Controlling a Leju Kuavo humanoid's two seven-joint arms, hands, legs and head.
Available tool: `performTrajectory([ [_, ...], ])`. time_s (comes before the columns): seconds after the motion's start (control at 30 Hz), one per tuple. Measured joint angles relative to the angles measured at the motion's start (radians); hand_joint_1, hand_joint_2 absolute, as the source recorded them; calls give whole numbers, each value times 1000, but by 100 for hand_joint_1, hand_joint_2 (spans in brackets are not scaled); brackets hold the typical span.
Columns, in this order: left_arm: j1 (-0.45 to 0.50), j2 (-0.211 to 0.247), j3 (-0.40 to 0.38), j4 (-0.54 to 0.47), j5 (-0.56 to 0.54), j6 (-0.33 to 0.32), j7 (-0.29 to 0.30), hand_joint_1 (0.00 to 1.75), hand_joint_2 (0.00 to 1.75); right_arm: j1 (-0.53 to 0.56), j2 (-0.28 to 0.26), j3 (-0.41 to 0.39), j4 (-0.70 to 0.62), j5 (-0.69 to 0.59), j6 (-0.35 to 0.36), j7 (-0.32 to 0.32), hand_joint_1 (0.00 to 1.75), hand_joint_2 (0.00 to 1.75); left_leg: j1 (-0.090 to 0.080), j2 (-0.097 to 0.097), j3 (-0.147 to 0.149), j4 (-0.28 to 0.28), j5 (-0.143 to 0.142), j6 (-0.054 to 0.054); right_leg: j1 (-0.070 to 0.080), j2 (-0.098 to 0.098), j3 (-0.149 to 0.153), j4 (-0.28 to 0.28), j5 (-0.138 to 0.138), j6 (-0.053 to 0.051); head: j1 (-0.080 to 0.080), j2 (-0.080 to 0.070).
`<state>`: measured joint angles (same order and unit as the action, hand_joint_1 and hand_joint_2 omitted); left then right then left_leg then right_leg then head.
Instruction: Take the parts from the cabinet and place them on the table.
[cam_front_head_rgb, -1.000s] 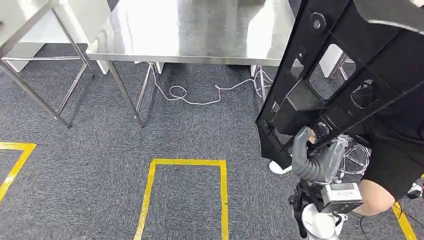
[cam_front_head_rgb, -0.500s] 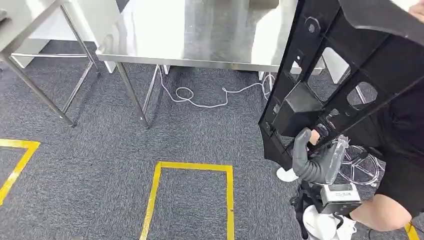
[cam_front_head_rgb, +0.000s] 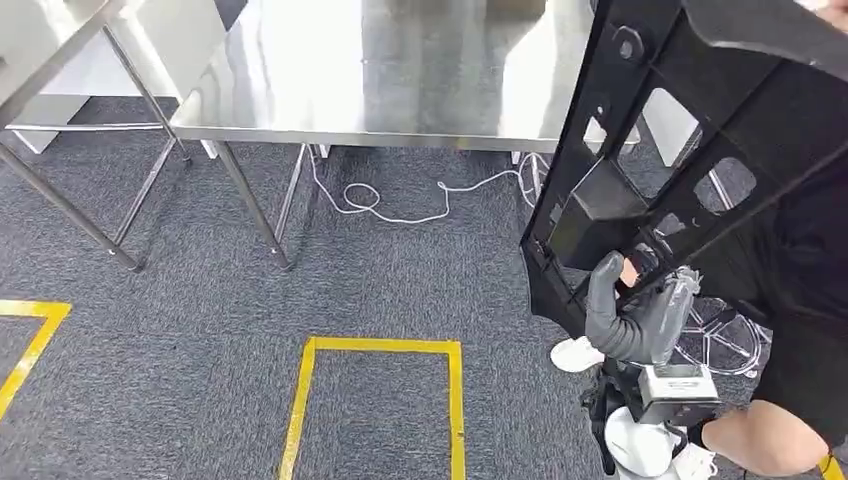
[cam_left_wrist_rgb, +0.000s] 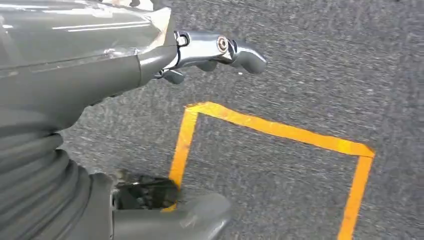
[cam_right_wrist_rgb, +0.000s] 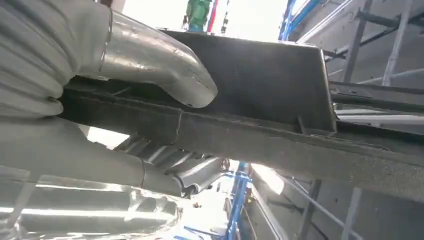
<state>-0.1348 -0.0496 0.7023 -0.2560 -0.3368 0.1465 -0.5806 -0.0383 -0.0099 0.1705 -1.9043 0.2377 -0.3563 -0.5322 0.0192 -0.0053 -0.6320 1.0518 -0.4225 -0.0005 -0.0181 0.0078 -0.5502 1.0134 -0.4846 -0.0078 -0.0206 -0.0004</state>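
The right robot hand (cam_front_head_rgb: 625, 318) grips the lower edge of a large black moulded plastic panel with cut-out openings (cam_front_head_rgb: 690, 150), thumb on one face and fingers on the other — the part held upright and tilted at the right of the scene, above grey carpet (cam_front_head_rgb: 400, 270). A bare stainless-steel table (cam_front_head_rgb: 380, 70) stands further off to the left, a white cable (cam_front_head_rgb: 400, 205) looped beneath it. Yellow tape (cam_front_head_rgb: 375, 347) marks a box on the near floor. The left robot hand (cam_left_wrist_rgb: 150, 75) hangs over the carpet holding nothing, its fingers extended and apart. A person's leg (cam_front_head_rgb: 765, 440) shows at near right.
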Motion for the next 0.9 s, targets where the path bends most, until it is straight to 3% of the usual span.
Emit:
performTrajectory([
  [0.03, -3, 0, 0, 0, 0, 0, 0, 0, 175, -1, 0, 0, 0, 0, -1, 0, 175, 175, -9, 2, 11, -20, -26, 6, 8, 0, 5, 0, -6, 9, 1, 0],
  [0.1, -4, 0, 0, 0, 0, -1, -1, 0, 175, -2, 0, 0, -1, 1, -2, 0, 175, 175, -16, 1, 12, -29, -33, 25, 6, 1, 4, -12, -8, 21, 0, 0],
  [0.13, -4, 1, 0, 0, 0, -1, -1, 0, 175, 1, 0, 0, 0, 1, -2, 0, 175, 175, -18, 1, 15, -41, -30, 36, 11, 1, 11, 7, 7, 36, 1, 0],
  [0.17, -4, 1, 0, 0, 0, -1, -1, 0, 175, 1, 0, 0, 0, 2, -4, 0, 175, 175, -18, -1, 30, -46, -33, 48, 12, 1, 17, 4, 7, 40, 2, 0],
  [0.23, -5, 0, 0, -1, 0, -1, -1, 0, 175, -3, -1, 0, 0, 2, -5, 1, 175, 175, -17, -1, 60, -52, -33, 63, 9, -2, -20, 80, -31, 38, 3, 0],
  [0.33, -7, 1, 0, -1, 0, -1, -1, 0, 175, -2, -1, 0, 0, 2, -5, 1, 175, 175, -20, -1, 70, -51, -47, 70, 5, -2, -149, 276, -100, 31, 7, 0],
  [0.37, -6, 1, 0, -1, 0, 0, -1, 0, 175, -1, -1, 0, 0, 2, -5, 1, 175, 175, -21, -2, 75, -51, -52, 68, 6, -2, -177, 302, -99, 36, 7, 0],
  [0.4, -6, 1, 0, -1, 0, 0, -1, 0, 175, -1, -1, 0, 0, 2, -5, 1, 175, 175, -22, -4, 84, -51, -59, 66, 4, -2, -180, 280, -78, 48, 7, 0],
  [0.43, -6, 1, 0, -1, 0, 0, -1, 0, 175, -2, -2, 0, 0, 3, -5, 1, 175, 175, -22, -5, 95, -51, -67, 64, 3, -2, -160, 216, -36, 60, 8, 0],
  [0.5, -6, 1, 0, -1, 0, 0, 0, 0, 175, -6, -2, 0, 0, 5, -5, 1, 175, 175, -22, -6, 121, -51, -88, 56, 1, -4, -95, 40, 63, 78, 8, 0],
  [0.53, -7, 1, 0, -1, 0, 1, 0, 0, 175, -8, -1, 0, 2, 5, -6, 1, 175, 175, -24, -5, 124, -49, -96, 49, 4, -6, -93, 16, 70, 64, 9, 0],
  [0.57, -9, 2, 0, -1, 0, 2, 1, 0, 175, -13, 0, 0, 2, 6, -7, 2, 175, 175, -26, -5, 126, -49, -102, 43, 10, -12, -89, 9, 37, 38, 7, 0],
  [0.6, -11, 2, 0, -1, 0, 2, 3, 0, 175, -13, 0, 0, 3, 7, -8, 4, 175, 175, -26, -4, 123, -49, -108, 36, 11, -10, -76, 10, 61, 29, 5, 0],
  [0.63, -11, 0, 0, -1, 0, 2, 3, 0, 175, -14, -1, 0, 3, 8, -8, 7, 175, 175, -25, -2, 131, -42, -109, 33, 9, -9, -78, 7, 56, 19, 3, 0],
  [0.67, -12, 0, 0, 0, 0, 2, 4, 0, 175, -16, -1, -1, 3, 9, -8, 10, 175, 175, -24, -1, 133, -39, -107, 32, 7, -7, -70, 7, 56, 15, 4, 0],
  [0.7, -15, 0, 0, -1, 0, 2, 5, 0, 175, -17, 1, 0, 2, 10, -8, 10, 175, 175, -20, 0, 107, -4, -104, 29, -1, -6, -55, 1, 53, 8, 3, 0],
  [0.77, -19, -1, 2, -1, 0, 2, 5, 0, 175, -25, 2, 0, 3, 10, -8, 10, 175, 175, -16, 1, 33, 127, -99, 16, 1, -8, -40, 0, 40, -10, 0, 0],
  [0.83, -15, 0, 5, 0, 0, 2, 5, 0, 175, -24, 2, 1, 3, 10, -7, 10, 175, 175, -10, 2, -67, 251, -162, 2, 2, -7, -23, 0, 23, -16, 1, 0],
  [0.87, -13, 0, 5, 0, 0, 2, 5, 0, 175, -24, 2, 1, 6, 10, -7, 10, 175, 175, -7, 2, -99, 272, -185, -2, 2, -5, -13, 0, 14, -15, 1, 0],
  [0.9, -13, 0, 5, 0, 0, 2, 5, 0, 175, -24, 2, 1, 7, 10, -6, 10, 175, 175, -5, 2, -113, 259, -183, -4, 2, -4, -2, 0, 5, -14, 1, 0],
])
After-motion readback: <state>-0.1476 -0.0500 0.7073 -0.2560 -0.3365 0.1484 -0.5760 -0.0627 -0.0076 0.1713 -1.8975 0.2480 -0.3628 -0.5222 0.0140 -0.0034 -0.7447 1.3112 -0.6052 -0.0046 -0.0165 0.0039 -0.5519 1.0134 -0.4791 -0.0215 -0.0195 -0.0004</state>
